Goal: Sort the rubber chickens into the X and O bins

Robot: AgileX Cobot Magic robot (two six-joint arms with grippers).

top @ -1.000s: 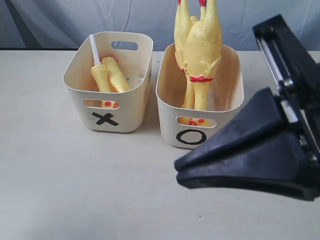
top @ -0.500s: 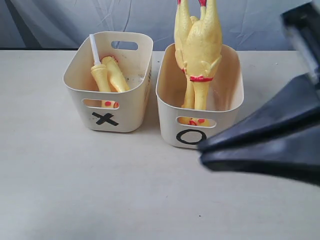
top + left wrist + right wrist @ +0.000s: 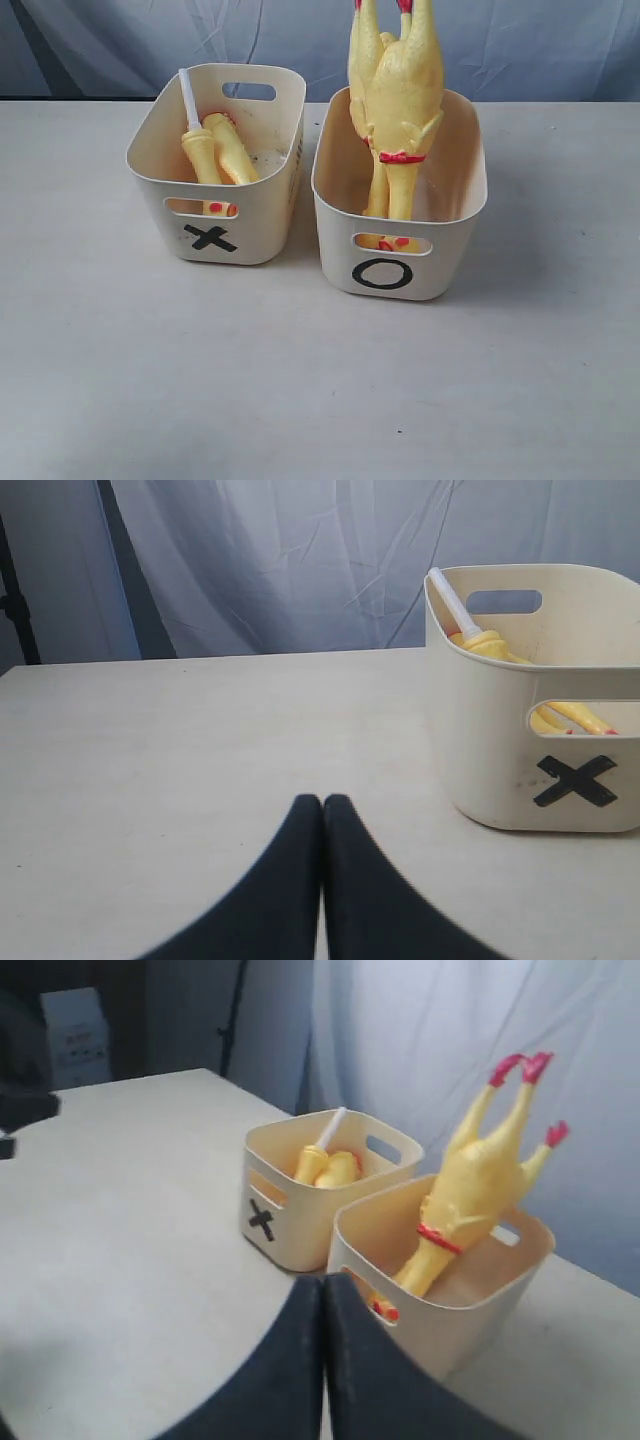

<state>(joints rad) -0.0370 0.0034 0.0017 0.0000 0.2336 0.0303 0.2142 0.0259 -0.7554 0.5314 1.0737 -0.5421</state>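
Note:
The X bin (image 3: 222,165) stands on the left and holds two slimmer yellow chickens (image 3: 220,150) lying head down. Beside it the O bin (image 3: 400,200) holds two big chickens (image 3: 395,100) standing head down with their red feet up. Neither gripper shows in the exterior view. My left gripper (image 3: 322,802) is shut and empty over the table, left of the X bin (image 3: 540,700). My right gripper (image 3: 322,1282) is shut and empty, near the O bin (image 3: 440,1280), with the big chickens (image 3: 470,1195) and the X bin (image 3: 320,1195) beyond.
A white stick (image 3: 188,98) juts from the X bin. A wrinkled grey-blue curtain (image 3: 500,40) hangs behind the pale table (image 3: 300,390). A dark stand (image 3: 8,600) rises at the table's far edge in the left wrist view.
The right arm, which filled the lower right of the exterior view, has withdrawn to the right and left the view. The bins and chickens have not moved.

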